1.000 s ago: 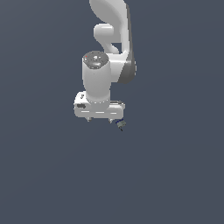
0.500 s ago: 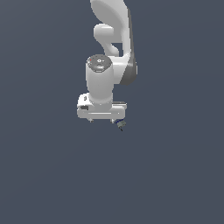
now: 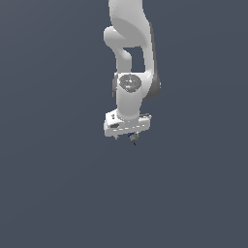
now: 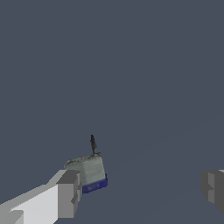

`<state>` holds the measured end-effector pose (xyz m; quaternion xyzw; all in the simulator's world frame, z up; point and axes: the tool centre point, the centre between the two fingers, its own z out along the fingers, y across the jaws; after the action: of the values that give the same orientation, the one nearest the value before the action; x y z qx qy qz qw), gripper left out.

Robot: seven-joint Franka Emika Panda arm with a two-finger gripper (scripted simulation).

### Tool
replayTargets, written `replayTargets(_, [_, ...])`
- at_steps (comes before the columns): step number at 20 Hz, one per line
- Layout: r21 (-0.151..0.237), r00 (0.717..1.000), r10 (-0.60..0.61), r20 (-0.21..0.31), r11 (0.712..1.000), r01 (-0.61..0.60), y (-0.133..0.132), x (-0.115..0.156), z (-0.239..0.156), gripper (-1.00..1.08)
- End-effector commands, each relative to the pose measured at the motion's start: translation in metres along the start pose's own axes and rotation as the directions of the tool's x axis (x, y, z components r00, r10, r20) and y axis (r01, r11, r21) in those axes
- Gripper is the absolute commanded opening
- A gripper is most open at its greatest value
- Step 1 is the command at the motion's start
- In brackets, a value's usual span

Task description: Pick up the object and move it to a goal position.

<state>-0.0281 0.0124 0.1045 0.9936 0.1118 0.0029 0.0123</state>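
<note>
The object (image 4: 89,170) is a small grey-green lump with a blue base and a thin dark stalk on top. In the wrist view it sits right beside one finger (image 4: 68,192); the other finger (image 4: 213,187) is far from it. My gripper (image 4: 140,190) is open, with a wide gap between the jaws, and it is not clamped on the object. In the exterior view the object (image 3: 134,138) shows as a tiny dark speck just below the white gripper (image 3: 125,137), at its right end in that view.
The ground (image 3: 58,193) is a plain dark grey-blue surface all around. The white arm (image 3: 130,48) rises above the gripper in the exterior view.
The gripper has shifted towards the exterior view's right and a little down, and the wrist has turned. The object has stayed where it was.
</note>
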Motion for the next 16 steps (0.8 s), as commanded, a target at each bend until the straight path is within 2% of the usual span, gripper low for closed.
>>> replayTargets(1, [0.008, 0.998, -0.065, 0.0, 0.998, 0.065, -0.02, -0.007, 0.014, 1.0])
replayTargets(8, [0.023, 0.985, -0.172, -0.001, 0.985, 0.172, -0.052, -0.021, 0.037, 1.0])
replayTargets(16, [0.025, 0.983, -0.184, -0.001, 0.983, 0.184, -0.056, -0.023, 0.042, 1.0])
